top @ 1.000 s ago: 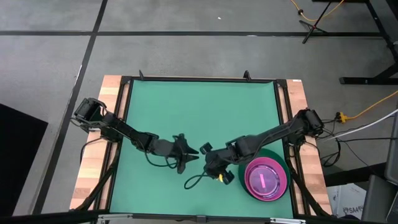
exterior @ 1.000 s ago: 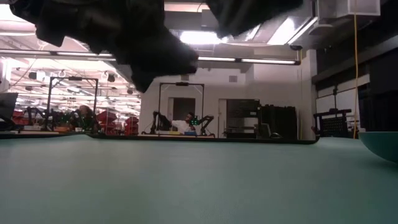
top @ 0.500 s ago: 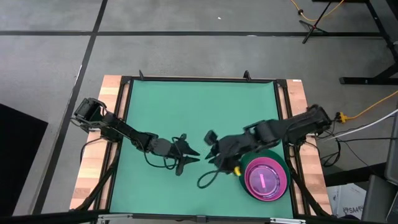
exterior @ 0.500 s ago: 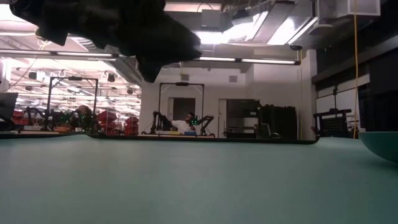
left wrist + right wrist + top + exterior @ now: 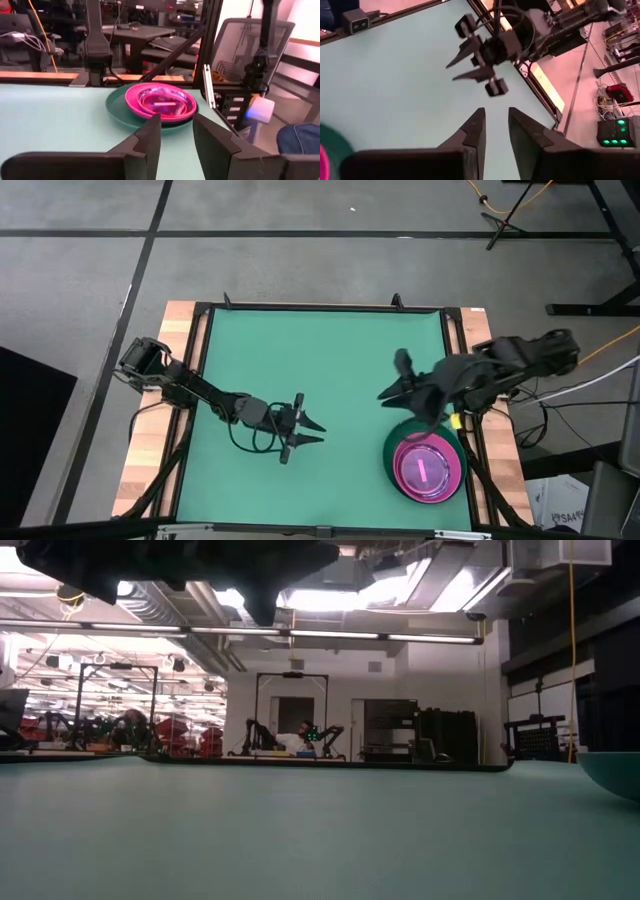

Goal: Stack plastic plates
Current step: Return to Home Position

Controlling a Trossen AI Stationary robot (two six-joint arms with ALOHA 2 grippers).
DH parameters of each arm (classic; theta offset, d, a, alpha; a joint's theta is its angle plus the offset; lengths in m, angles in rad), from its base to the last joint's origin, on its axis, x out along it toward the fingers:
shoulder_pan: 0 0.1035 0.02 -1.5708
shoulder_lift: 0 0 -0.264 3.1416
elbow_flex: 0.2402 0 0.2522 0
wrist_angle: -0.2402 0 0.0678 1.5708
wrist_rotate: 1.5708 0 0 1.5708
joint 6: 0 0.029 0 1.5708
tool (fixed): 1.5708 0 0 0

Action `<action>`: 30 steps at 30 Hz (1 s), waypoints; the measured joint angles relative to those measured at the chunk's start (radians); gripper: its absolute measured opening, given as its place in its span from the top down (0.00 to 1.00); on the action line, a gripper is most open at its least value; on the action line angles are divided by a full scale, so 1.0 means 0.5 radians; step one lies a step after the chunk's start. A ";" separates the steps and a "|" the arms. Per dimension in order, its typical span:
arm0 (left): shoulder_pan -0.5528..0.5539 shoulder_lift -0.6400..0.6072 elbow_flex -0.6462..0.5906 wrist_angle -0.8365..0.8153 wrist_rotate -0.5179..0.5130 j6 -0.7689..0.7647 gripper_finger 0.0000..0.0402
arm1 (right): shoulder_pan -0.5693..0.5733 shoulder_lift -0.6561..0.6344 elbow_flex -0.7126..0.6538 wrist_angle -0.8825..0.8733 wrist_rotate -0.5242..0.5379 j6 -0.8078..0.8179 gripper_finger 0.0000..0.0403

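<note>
The plastic plates are in one stack near the table's near right corner. A large dark green plate (image 5: 392,450) lies at the bottom, with a hot pink plate (image 5: 427,467) and translucent pink ones nested in it. In the left wrist view the same stack (image 5: 160,102) rests on the green mat. My left gripper (image 5: 318,433) is open over the table's middle, pointing level at the stack from well to its left. My right gripper (image 5: 392,377) is open and raised, on the far side of the stack. Neither holds anything.
The green mat (image 5: 320,360) fills the table inside a dark frame (image 5: 452,360) with wooden side strips. A loose black cable (image 5: 250,442) hangs under my left wrist. The low view shows only the green plate's rim (image 5: 612,772) at its right edge.
My right gripper has risen high and drawn back toward the table's right and far edges, turning as it went; it stays open and empty. My left gripper has rolled and tipped up to level, rising slightly. The plates have not moved.
</note>
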 joint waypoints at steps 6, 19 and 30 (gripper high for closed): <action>0.000 0.000 0.000 0.009 -0.001 0.001 0.73 | 0.000 -0.420 -0.591 0.368 0.015 0.012 0.82; -0.001 -0.549 -0.001 -0.200 0.065 0.236 0.73 | 0.000 -1.280 -1.820 1.220 0.048 0.156 0.82; 0.015 -1.485 0.000 -1.070 -0.131 0.322 0.73 | 0.000 -1.869 -2.229 1.284 0.112 0.191 0.82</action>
